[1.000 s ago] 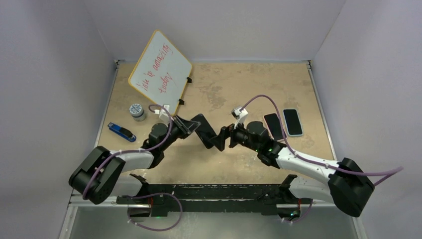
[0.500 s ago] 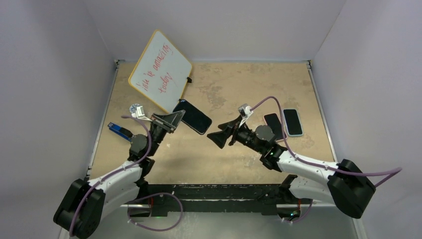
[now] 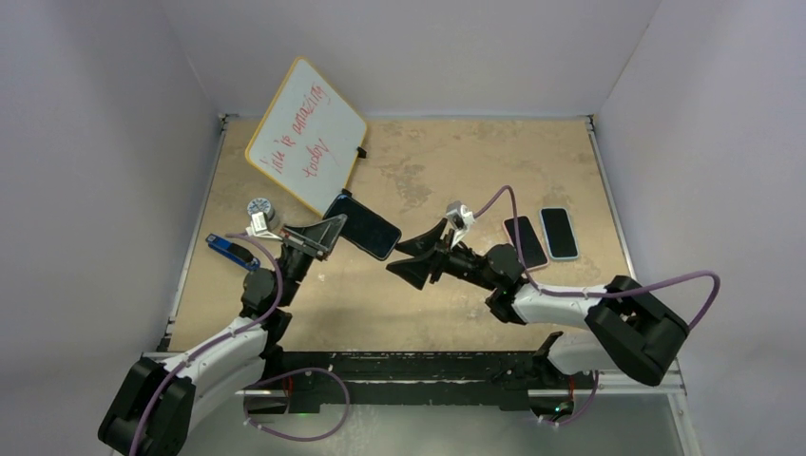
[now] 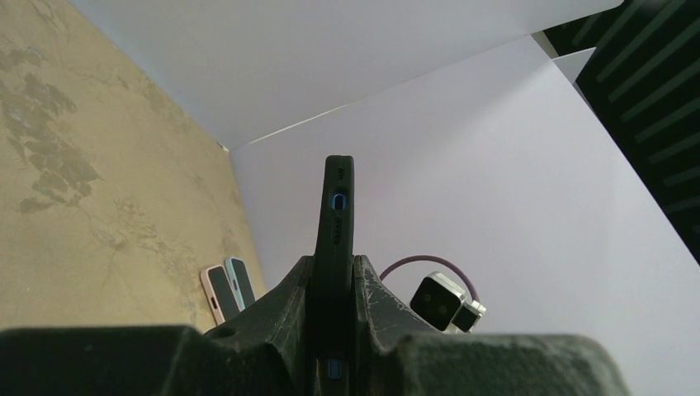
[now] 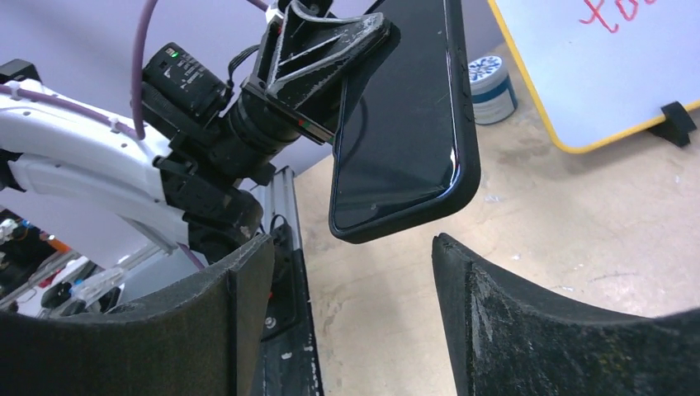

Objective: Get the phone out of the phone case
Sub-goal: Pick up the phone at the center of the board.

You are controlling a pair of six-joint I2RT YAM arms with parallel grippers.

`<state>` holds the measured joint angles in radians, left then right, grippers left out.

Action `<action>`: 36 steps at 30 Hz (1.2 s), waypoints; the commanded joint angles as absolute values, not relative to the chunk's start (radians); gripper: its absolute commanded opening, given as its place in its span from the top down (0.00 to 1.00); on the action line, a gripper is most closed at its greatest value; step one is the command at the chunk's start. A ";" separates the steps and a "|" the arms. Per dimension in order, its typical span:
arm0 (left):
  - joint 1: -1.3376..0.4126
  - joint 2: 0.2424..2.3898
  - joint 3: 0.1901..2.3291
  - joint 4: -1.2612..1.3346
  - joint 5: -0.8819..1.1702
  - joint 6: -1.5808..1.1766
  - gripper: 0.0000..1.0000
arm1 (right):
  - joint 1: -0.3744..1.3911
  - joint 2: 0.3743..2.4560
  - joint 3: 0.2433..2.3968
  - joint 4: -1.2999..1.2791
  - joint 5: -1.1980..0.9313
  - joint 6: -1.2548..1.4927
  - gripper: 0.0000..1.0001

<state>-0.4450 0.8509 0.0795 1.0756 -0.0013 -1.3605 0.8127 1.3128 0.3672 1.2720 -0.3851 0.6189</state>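
Note:
A black phone in a black case (image 3: 364, 225) hangs in the air over the table's middle. My left gripper (image 3: 328, 231) is shut on its left end. In the left wrist view the cased phone (image 4: 336, 216) stands edge-on between my shut fingers. In the right wrist view the phone (image 5: 406, 124) shows its dark screen, held by the left gripper (image 5: 330, 51). My right gripper (image 3: 409, 256) is open and empty, just right of and below the phone's free end, not touching it. Its fingers (image 5: 503, 313) flank the space under the phone.
A tilted whiteboard (image 3: 306, 133) with red writing stands at the back left. A small grey tin (image 3: 259, 209) and a blue-black object (image 3: 231, 250) lie at the left. Two other phones, one dark (image 3: 525, 241) and one light-blue-cased (image 3: 559, 233), lie at the right.
The left arm pulled the cased phone up and left, away from the right gripper. The right gripper closed a little and now points at its free end.

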 commanded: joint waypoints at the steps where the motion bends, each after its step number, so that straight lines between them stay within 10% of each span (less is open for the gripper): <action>1: -0.442 0.844 0.087 1.236 0.020 -1.430 1.00 | 0.825 1.348 0.409 1.431 -0.437 0.630 0.30; 14: -0.443 0.855 0.093 1.267 0.054 -1.447 1.00 | 0.840 1.433 0.435 1.532 -0.437 0.618 0.43; 30: -0.443 0.915 0.154 1.182 0.175 -1.469 1.00 | 0.840 1.500 0.420 1.678 -0.554 0.392 1.00; 36: -0.443 0.973 0.185 1.198 0.238 -1.464 1.00 | 0.841 1.425 0.432 1.467 -0.523 0.234 1.00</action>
